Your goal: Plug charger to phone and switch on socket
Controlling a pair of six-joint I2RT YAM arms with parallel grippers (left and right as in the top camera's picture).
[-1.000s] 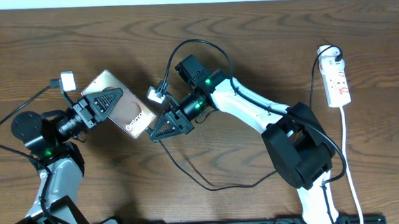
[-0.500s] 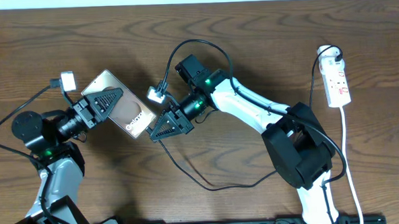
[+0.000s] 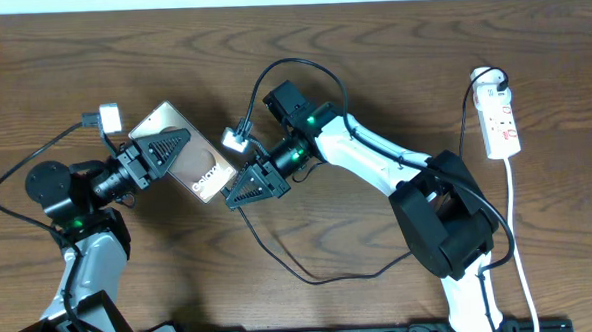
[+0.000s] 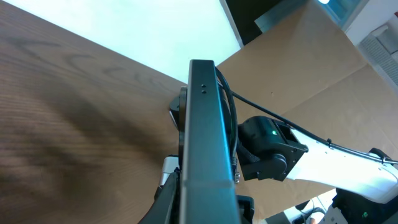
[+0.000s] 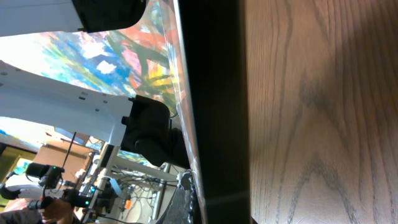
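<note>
The left gripper (image 3: 175, 141) is clamping the phone (image 3: 208, 175) at the upper left of the overhead view. It is holding the phone tilted off the table (image 3: 370, 33), with one finger lying across its bronze back. The right gripper (image 3: 233, 197) is pointing at the phone's lower end, just beside it. From above, one of its fingers is hiding the other, so their gap cannot be told, though the black cable (image 3: 321, 277) is trailing from under them. Plugging in looks like the step in hand. The next move is likely opening the right gripper to let go of the cable. The power strip (image 3: 500, 117) is lying well apart at the upper right.
</note>
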